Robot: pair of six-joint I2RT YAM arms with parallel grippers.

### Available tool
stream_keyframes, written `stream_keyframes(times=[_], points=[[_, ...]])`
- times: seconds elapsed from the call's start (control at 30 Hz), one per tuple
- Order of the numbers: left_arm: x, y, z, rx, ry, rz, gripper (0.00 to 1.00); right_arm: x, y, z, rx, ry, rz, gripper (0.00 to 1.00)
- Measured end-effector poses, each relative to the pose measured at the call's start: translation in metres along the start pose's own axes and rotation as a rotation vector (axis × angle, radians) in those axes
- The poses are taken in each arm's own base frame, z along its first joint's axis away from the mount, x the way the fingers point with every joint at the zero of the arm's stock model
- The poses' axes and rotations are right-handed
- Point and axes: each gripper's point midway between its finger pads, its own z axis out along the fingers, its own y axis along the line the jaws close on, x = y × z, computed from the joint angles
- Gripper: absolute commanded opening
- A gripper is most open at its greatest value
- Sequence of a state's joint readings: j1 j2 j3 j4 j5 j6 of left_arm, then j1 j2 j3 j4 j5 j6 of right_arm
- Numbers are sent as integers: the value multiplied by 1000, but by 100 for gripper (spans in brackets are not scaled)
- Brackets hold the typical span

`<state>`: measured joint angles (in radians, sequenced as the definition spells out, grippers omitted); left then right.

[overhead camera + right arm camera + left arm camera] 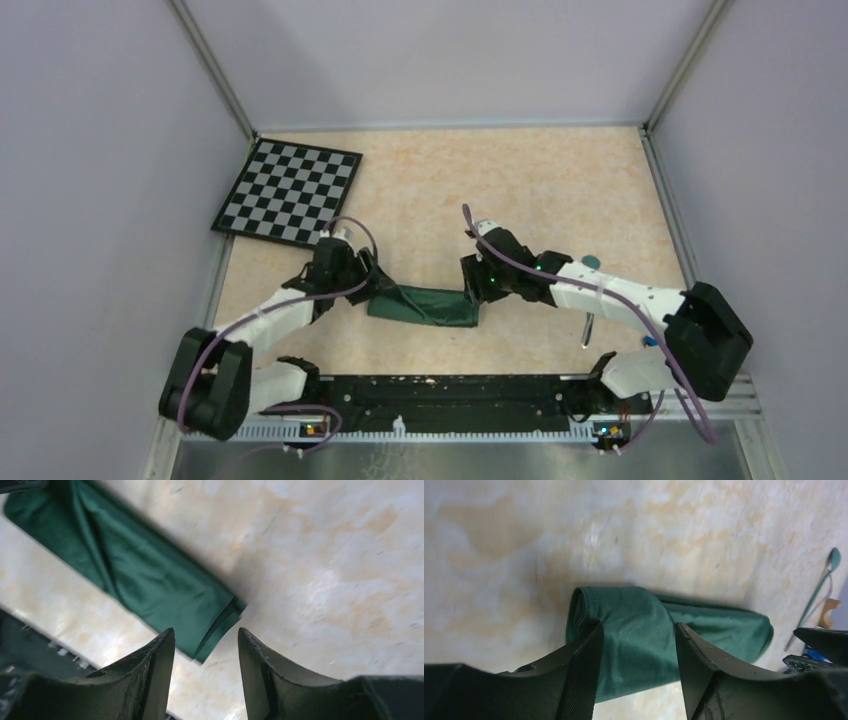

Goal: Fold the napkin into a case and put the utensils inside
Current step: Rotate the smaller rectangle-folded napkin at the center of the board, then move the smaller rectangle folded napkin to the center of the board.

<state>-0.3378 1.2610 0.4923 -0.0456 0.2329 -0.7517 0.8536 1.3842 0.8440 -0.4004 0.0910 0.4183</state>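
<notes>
The napkin lies folded as a long narrow dark green case (425, 305) in the middle of the table. My left gripper (368, 285) is at its left end, open, its fingers straddling the rounded cloth end (624, 615) from above. My right gripper (472, 285) is at the other end, open, with the layered corner (220, 625) just ahead of its fingertips. The utensils lie to the right, partly under my right arm: a silver handle (588, 328) and a teal head (591, 262). The left wrist view shows the teal-headed piece (824, 582).
A black-and-white checkered board (288, 190) lies at the back left. A small tan wooden piece (830, 607) and something blue (650, 342) sit near the utensils. Metal rails and walls edge the table on both sides.
</notes>
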Motion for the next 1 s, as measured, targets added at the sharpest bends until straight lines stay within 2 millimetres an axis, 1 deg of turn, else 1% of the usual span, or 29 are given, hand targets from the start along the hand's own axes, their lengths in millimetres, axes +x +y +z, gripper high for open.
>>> stream_keyframes(times=[0.07, 0.13, 0.2, 0.23, 0.3, 0.33, 0.37, 0.43, 0.5, 0.53, 0.57, 0.63, 0.73, 0.8, 0.87, 0.9, 1.0], points=[[13, 3, -15, 19, -3, -29, 64, 5, 16, -10, -99, -8, 52, 51], [18, 0, -31, 48, -16, -35, 66, 17, 32, -15, -205, -6, 119, 55], [13, -11, -44, 91, -48, -22, 68, 41, 45, -17, -301, 22, 192, 56], [9, -17, -50, 109, -63, -11, 68, 56, 50, -16, -335, 49, 224, 57], [2, -27, -60, 133, -88, 12, 70, 82, 54, -13, -368, 107, 283, 59], [-3, -32, -66, 141, -99, 26, 70, 92, 54, -11, -370, 128, 312, 59], [-7, -37, -70, 151, -111, 41, 70, 97, 53, -10, -367, 139, 336, 60], [-18, -50, -81, 175, -141, 74, 71, 96, 53, -7, -364, 131, 377, 60], [-26, -59, -89, 191, -162, 96, 71, 87, 53, -1, -360, 103, 416, 57], [-28, -62, -93, 196, -169, 105, 71, 80, 51, 6, -352, 81, 444, 56], [-30, -65, -95, 200, -173, 112, 71, 78, 50, 7, -350, 78, 453, 55], [-33, -69, -100, 207, -182, 122, 71, 64, 45, 16, -342, 49, 487, 54], [-32, -70, -106, 211, -188, 132, 71, 35, 36, 35, -301, 2, 479, 50], [-30, -69, -111, 213, -192, 139, 72, 11, 37, 52, -283, -17, 431, 47], [-31, -70, -117, 220, -209, 147, 72, -14, 45, 70, -293, -25, 365, 47], [-31, -71, -120, 224, -220, 151, 73, -28, 52, 81, -311, -25, 330, 48], [-32, -69, -128, 217, -248, 156, 73, -60, 77, 107, -398, -19, 257, 52]])
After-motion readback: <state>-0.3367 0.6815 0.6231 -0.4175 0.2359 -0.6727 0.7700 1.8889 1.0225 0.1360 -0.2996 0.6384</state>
